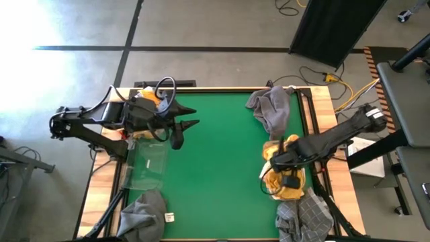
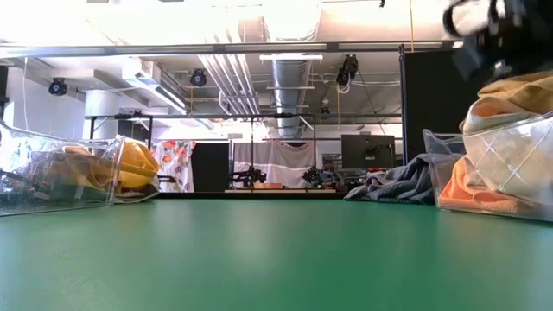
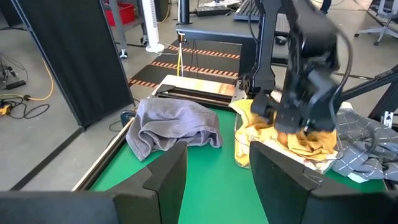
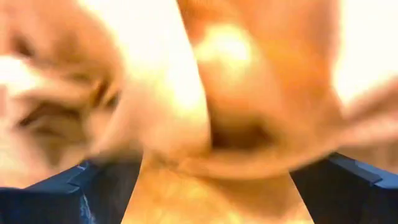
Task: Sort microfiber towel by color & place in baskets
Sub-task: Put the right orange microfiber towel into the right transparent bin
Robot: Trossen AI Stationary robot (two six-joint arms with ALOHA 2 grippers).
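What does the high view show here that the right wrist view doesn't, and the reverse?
Only the high view: the left gripper over the green table, the empty see-through plastic basket, and grey microfiber towels. Only the right wrist view: nothing beyond a close-up. Both share the orange-yellow microfiber towels where the right gripper is working.

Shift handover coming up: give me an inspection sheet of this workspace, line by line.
Surface: green table mat, wooden border.
Job's things: right basket heaped with orange towels; left basket see-through, contents unclear from above; grey towels at far right, near left and near right corners; orange towel by the left arm.
Clutter: nothing seen.
Grippers: left gripper open, above the mat; right gripper down in the right basket's orange towels.
Cables: yellow and black leads on the floor.
Surroundings: black curtain, lab equipment behind.
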